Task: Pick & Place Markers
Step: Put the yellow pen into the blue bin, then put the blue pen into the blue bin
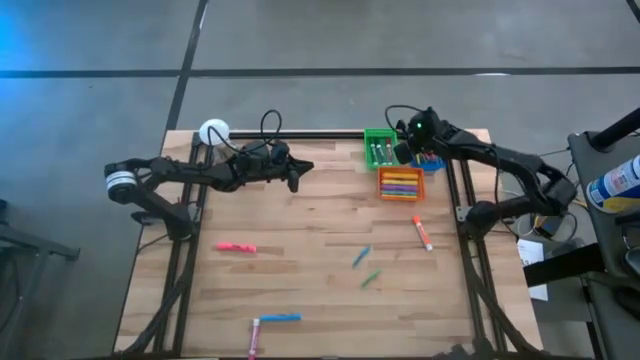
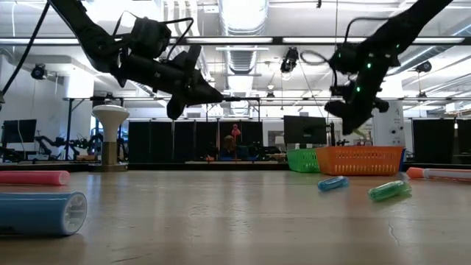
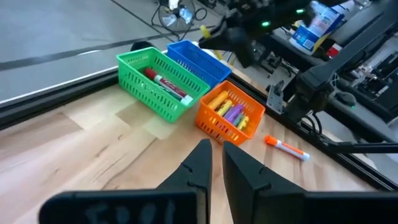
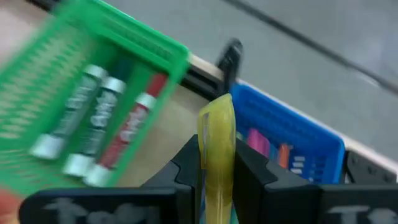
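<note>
Sorting was partly done: the green plastic bin, orange plastic bin and blue plastic bin held markers. Six loose capped markers remained on the wooden table. The right gripper clamped a yellow marker above the far bins; the left gripper hung empty, nearly closed.

Colours on table: bright markers, 3 bins, pale wood, dark arms.
Green bin w/ white-barrelled markers, green & red ends; orange bin w/ yellow, orange, purple, pink markers; blue bin behind them. Loose: pink marker, blue marker, green marker, another blue one, white-and-pink one, white marker w/ orange cap. Right gripper black, clamping a yellow marker. Left gripper black. Table light wood planks.
</note>
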